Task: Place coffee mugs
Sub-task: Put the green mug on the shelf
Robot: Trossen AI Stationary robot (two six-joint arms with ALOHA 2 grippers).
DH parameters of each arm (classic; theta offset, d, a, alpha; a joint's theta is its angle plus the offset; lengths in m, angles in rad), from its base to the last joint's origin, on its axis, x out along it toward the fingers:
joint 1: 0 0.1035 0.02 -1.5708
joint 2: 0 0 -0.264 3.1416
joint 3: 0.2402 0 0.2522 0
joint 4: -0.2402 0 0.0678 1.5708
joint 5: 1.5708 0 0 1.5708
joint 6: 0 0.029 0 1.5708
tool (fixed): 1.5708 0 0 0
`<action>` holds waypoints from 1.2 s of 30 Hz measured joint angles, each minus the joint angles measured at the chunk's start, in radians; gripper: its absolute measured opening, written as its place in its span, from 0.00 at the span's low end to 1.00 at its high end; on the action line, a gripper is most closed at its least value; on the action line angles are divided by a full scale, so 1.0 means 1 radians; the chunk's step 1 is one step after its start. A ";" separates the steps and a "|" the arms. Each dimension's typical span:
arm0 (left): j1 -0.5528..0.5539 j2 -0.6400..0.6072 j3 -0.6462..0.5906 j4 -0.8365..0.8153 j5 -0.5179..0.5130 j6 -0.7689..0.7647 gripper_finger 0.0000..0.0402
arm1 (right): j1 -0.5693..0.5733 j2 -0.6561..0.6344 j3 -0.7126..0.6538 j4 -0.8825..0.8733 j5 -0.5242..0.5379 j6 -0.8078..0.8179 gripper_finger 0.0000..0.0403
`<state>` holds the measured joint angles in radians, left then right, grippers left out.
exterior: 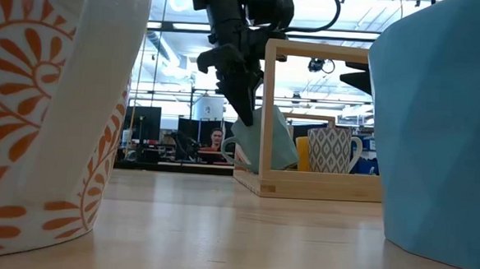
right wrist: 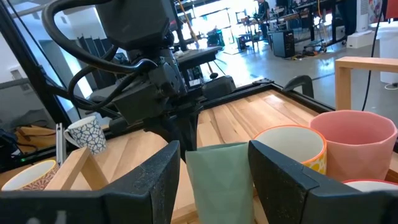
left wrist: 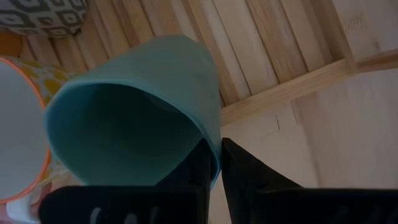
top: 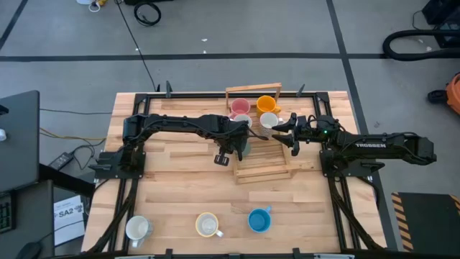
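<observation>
- Left gripper (left wrist: pixel 214 163): clamped on rim of green mug (left wrist: pixel 134 106), tilted over wooden rack (top: pixel 262 169).
- Right gripper (right wrist: pixel 214 165): jaws half open, holding nothing, just beside green mug.
- Pink mug (right wrist: pixel 354 143), orange-rimmed mug (right wrist: pixel 292 146): in rack, beside left gripper.

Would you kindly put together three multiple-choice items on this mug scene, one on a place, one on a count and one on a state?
1. Where does the green mug sit?
A. at the wooden rack
B. at the table's near edge
C. on the floor

2. How many mugs stand in the row along the table's near edge?
A. one
B. three
C. five

3. How does the left gripper stand?
A. wide open, clear of every mug
B. shut on the green mug's rim
C. out of sight

Answers: 1 A, the low view shows it tilted at the rack's edge. 2 B, white, cream and blue. 3 B, its fingers pinch the rim.
</observation>
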<state>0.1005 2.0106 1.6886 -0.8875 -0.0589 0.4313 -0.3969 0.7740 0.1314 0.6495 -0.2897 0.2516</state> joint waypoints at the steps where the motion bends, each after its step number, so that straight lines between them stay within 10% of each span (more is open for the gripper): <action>1: 0.000 0.000 0.000 0.000 0.000 0.000 0.08 | 0.000 0.000 0.000 0.000 0.000 0.000 0.49; 36: 0.000 -0.002 0.000 0.143 0.000 -0.001 0.25 | 0.000 0.000 0.000 0.000 0.000 -0.026 0.49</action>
<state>0.1009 2.0087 1.6890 -0.7447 -0.0589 0.4301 -0.3969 0.7740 0.1314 0.6491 -0.2897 0.2256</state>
